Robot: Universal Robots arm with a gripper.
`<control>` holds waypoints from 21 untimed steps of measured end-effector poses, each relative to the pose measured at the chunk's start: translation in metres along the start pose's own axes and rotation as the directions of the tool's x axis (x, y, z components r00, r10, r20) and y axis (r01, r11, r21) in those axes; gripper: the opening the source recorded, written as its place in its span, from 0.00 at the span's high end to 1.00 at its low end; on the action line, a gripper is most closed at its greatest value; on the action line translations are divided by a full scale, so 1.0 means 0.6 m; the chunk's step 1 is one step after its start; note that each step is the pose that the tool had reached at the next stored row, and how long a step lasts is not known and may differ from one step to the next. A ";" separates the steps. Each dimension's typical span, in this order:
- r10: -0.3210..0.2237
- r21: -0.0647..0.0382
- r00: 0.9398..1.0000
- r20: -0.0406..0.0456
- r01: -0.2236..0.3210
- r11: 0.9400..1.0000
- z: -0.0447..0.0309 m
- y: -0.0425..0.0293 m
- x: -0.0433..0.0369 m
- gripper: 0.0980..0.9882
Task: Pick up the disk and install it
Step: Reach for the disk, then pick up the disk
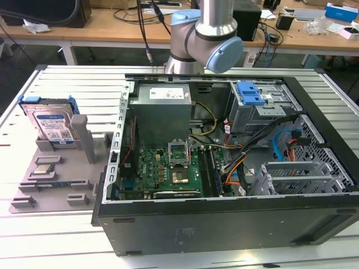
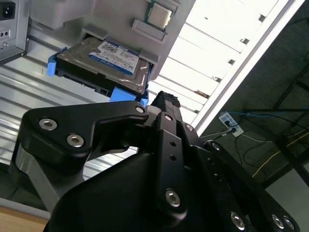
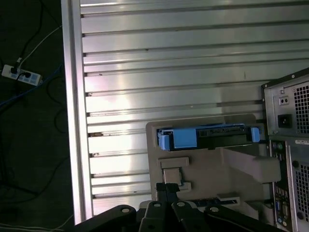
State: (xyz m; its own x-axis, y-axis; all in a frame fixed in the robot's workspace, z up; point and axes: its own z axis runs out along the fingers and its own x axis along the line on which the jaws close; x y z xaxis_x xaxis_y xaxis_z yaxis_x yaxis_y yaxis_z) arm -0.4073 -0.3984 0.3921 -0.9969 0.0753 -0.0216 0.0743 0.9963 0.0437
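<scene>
Disk [image 1: 53, 124] and gripper [image 3: 167, 187] are well apart; the disk stands on edge in a slot of the grey holder [image 1: 84, 143], its white-and-blue label facing the exterior camera and its bright blue carrier bracket framing it, towards the exterior view's left, beside the open computer case [image 1: 224, 224]; the holder rests on the slatted aluminium table [image 1: 73, 84]; a small square processor chip [image 1: 45, 169] lies flat on the same holder, nearer the exterior camera than the disk; in the first wrist view the disk [image 3: 207, 137] shows edge-on as a blue strip in the holder, and the gripper's jaws are together with nothing between them; in the second wrist view the gripper [image 2: 166, 100] hangs near the disk [image 2: 104, 60] without contact, and the processor chip [image 2: 159, 17] lies beyond the disk; in the exterior view the arm [image 1: 207, 33] rises at the far side of the computer case; inside the case a blue latch [image 1: 249, 92] sits on a grey metal cage towards the exterior view's right, and a green motherboard [image 1: 168, 168] lies on its floor.
</scene>
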 end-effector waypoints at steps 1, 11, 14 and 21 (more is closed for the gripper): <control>0.000 0.000 1.000 0.000 0.000 1.000 0.000 0.000 -0.001 0.99; 0.000 0.000 1.000 0.000 0.000 1.000 0.001 0.002 -0.020 0.99; 0.000 0.000 1.000 0.000 0.000 1.000 0.001 0.002 -0.020 0.99; -0.100 -0.002 0.995 -0.005 0.100 0.995 0.001 0.002 -0.020 0.99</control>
State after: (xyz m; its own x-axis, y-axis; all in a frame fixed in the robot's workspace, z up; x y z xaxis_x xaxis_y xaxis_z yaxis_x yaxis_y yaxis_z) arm -0.3951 -0.3978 0.3918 -0.9995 -0.0251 -0.0213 -0.0260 0.9987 0.0435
